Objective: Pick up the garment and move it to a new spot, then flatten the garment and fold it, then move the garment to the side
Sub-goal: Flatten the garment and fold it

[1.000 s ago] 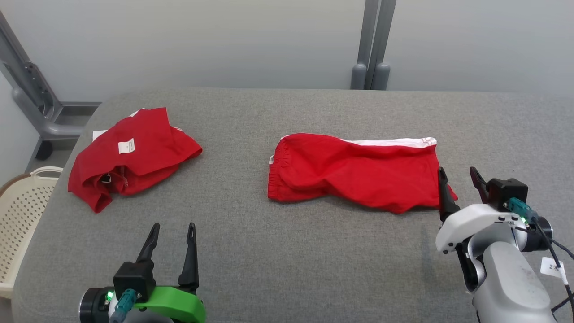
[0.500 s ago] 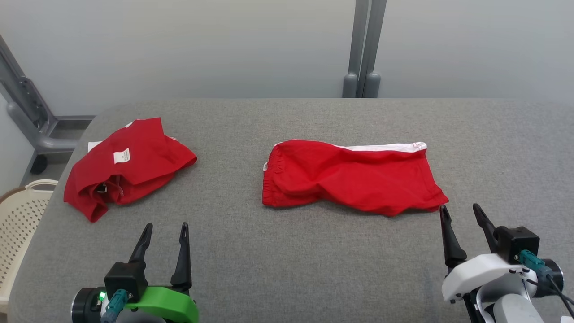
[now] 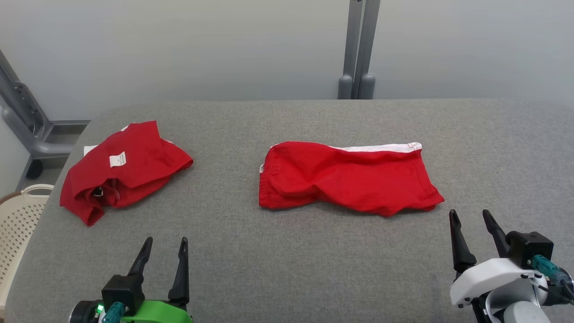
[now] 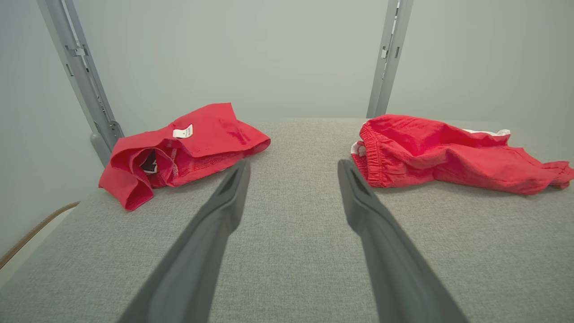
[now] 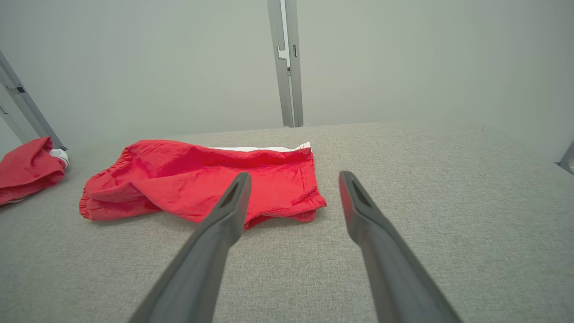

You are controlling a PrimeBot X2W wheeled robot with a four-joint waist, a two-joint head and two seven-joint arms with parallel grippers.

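Note:
A red garment [image 3: 350, 179] with a white stripe along its far edge lies folded lengthwise at the middle of the grey padded table [image 3: 287, 269]; it also shows in the left wrist view [image 4: 448, 152] and the right wrist view [image 5: 202, 179]. A second red garment [image 3: 125, 168] with a white label lies bunched at the far left [image 4: 188, 148]. My right gripper [image 3: 470, 213] is open and empty, just in front of the middle garment's right end, clear of it [image 5: 294, 176]. My left gripper [image 3: 165, 241] is open and empty near the front left [image 4: 292, 165].
A cream perforated basket [image 3: 18, 224] stands off the table's left edge. A grey metal frame [image 3: 27, 121] rises at the back left, and a grey post [image 3: 356, 49] stands behind the table against the pale wall.
My right gripper has drawn back from the middle garment's right end toward the table's front edge, staying open. The head view has shifted a little. The left gripper has hardly moved.

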